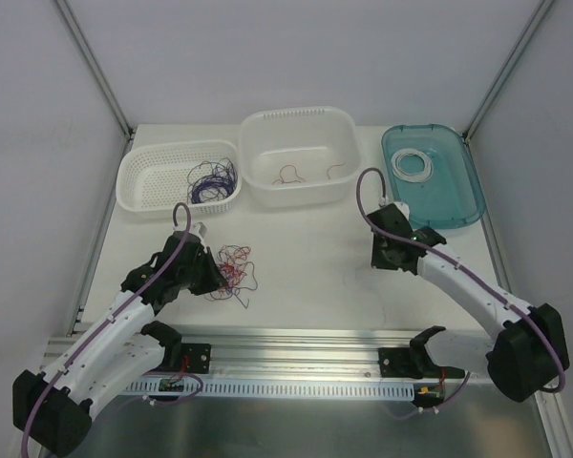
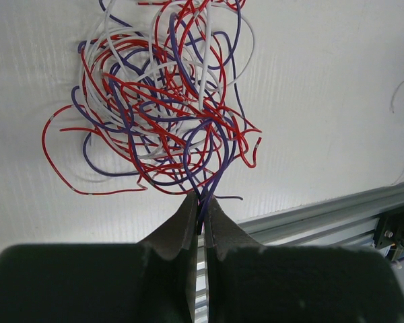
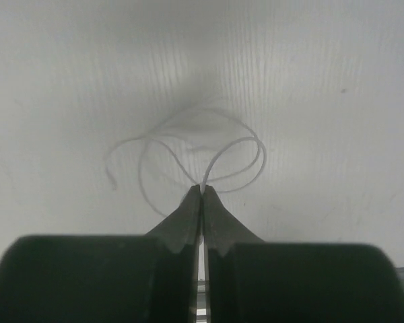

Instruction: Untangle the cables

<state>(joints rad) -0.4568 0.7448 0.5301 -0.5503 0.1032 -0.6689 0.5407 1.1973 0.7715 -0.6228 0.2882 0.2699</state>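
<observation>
CABLE SORT, MID-JOB: on the desk (image 1: 315, 277), the L pincer (image 2: 201, 204) is clenched on a purple strand (image 2: 221, 158), poss. two, at the near edge of the tangle (image 2: 161, 101) of red, purple & white cables. The heap lies flat just ahead of the L arm. The R pincer (image 3: 202, 191) is clenched on a lone white wire (image 3: 219, 153). Its loops rest on bare desk, well apart from the heap and near the teal tray (image 1: 468, 191), which holds a white coil. Purple wires sit in the mesh basket (image 1: 134, 176), red ones in the white tub (image 1: 301, 114).

The step in hand looks to be taking the white wire to the teal tray. Drawing purple free of the knot is prob. best done slow & low, pulling away from the heap along the strand's own line. If the whole heap drags along, ease off & regrip nearer a free end. The white wire likely belongs w/ the coil in the tray.
</observation>
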